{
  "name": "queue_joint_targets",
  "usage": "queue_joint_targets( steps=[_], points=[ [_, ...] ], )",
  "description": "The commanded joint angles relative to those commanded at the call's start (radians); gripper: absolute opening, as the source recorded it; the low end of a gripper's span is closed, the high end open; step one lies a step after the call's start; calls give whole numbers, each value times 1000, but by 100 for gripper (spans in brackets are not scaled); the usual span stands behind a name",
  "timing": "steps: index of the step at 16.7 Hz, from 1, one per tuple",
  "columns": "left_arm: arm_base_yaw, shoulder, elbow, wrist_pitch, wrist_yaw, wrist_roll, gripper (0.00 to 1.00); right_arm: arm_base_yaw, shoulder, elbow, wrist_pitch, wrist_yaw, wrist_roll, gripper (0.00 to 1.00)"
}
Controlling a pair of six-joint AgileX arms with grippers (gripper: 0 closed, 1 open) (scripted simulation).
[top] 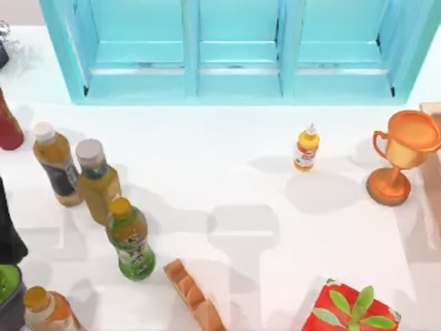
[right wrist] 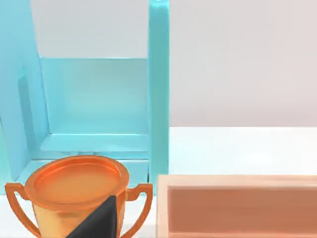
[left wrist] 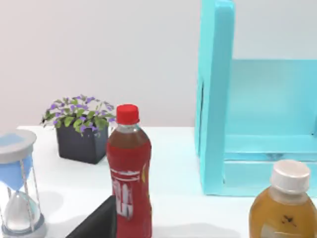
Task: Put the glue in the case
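Top view, left edge: red bottle (top: 8, 127) at upper left, cut by the frame. Dark part of the left arm (top: 9, 231) at the lower left edge; a green item (top: 7, 283) just below it.

Left third: three drink bottles stand upright in a diagonal row: white-capped dark-labelled bottle (top: 56, 163), grey-capped amber bottle (top: 96, 181), yellow-capped green-labelled bottle (top: 129, 238). The first two look to be touching. Orange-capped bottle (top: 47, 310) at bottom left corner.

Top centre: turquoise shelf unit (top: 238, 52) spans most of the upper frame.

Bottom centre: orange-brown segmented block (top: 193, 293), partly out of frame.

Right of centre: glue (top: 306, 147), upright on the white table (top: 220, 158), alone, well apart from the bottles.

Bottom right: red box with green leaves (top: 351, 307).

Right: orange trophy cup (top: 402, 157), near the glue but not touching. Case (top: 434, 162) at the right edge, just beside the cup, mostly cut off.

Left gripper (left wrist: 96, 223): a dark finger shows in the left wrist view beside the red bottle; cannot tell whether apart or together. Same view: hourglass (left wrist: 17, 186) and potted purple flowers (left wrist: 79, 129).

Right gripper (right wrist: 96, 220): a dark finger shows before the cup in the right wrist view; state cannot be told. The case's hollow holds nothing visible.
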Motion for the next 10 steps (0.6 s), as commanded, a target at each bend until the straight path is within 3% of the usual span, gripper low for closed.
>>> queue_joint_targets(
  steps=[5,10],
  points=[
    [0,0,0,0,0,0,100,53,63,33,56,24,9,100],
    [0,0,0,0,0,0,100,273,373,180,298,132,63,100]
  ],
)
